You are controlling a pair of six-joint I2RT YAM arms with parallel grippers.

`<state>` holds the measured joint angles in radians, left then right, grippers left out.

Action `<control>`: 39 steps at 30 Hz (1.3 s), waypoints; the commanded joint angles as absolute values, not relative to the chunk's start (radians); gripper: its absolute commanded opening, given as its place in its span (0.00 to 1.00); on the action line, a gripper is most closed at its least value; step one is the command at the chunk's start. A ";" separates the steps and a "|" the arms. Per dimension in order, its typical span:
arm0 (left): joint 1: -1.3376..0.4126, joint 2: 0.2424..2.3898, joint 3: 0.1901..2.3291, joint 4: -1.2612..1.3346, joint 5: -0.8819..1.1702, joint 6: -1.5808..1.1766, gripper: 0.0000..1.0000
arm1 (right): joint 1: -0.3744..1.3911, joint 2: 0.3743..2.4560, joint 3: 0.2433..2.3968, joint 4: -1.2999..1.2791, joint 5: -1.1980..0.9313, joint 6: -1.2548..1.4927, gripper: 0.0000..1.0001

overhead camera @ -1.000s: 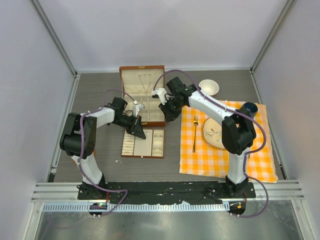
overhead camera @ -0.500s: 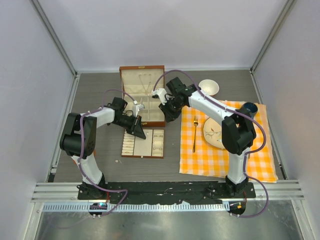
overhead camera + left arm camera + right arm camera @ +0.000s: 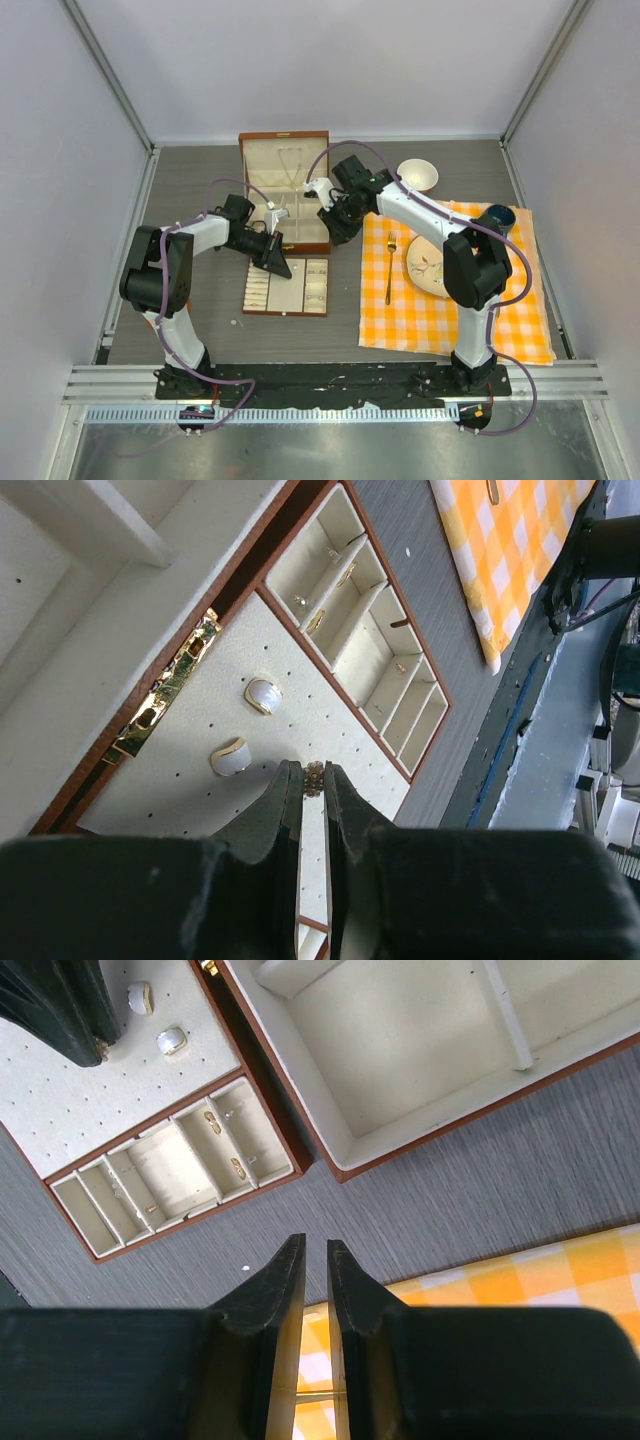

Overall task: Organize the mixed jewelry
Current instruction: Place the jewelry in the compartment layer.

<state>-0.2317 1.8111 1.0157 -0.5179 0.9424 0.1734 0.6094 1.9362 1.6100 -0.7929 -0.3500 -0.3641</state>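
We see a grey table [image 3: 200, 170] with an orange checked cloth [image 3: 440, 310] at the right. At upper centre of the overhead view an open wooden box [image 3: 284, 135] stands, with a cream-lined tray [image 3: 300, 290] just below it. The right gripper [image 3: 315, 1245] hangs over bare table beside the cloth's edge, its jaws a narrow slit apart with nothing between. The left gripper [image 3: 312, 770] is low over the tray's dotted pad, its jaws pinching a small brownish piece [image 3: 314, 776]. Two pearly studs [image 3: 263, 695] sit on that pad near the fingertips, and tiny gold bits [image 3: 345, 575] lie in the tray's compartments.
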 commanded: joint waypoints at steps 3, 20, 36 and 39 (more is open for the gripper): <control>-0.235 1.784 1.025 -0.528 0.950 0.206 0.00 | 0.617 1.922 1.614 -0.769 -0.356 -0.371 0.20; -0.235 1.809 1.043 -0.523 0.876 0.167 0.01 | 0.620 1.919 1.615 -0.769 -0.360 -0.371 0.21; -0.235 1.778 1.025 -0.538 0.778 0.190 0.05 | 0.621 1.907 1.615 -0.775 -0.374 -0.373 0.21; -0.235 1.770 1.017 -0.543 0.758 0.205 0.06 | 0.621 1.905 1.617 -0.773 -0.376 -0.373 0.20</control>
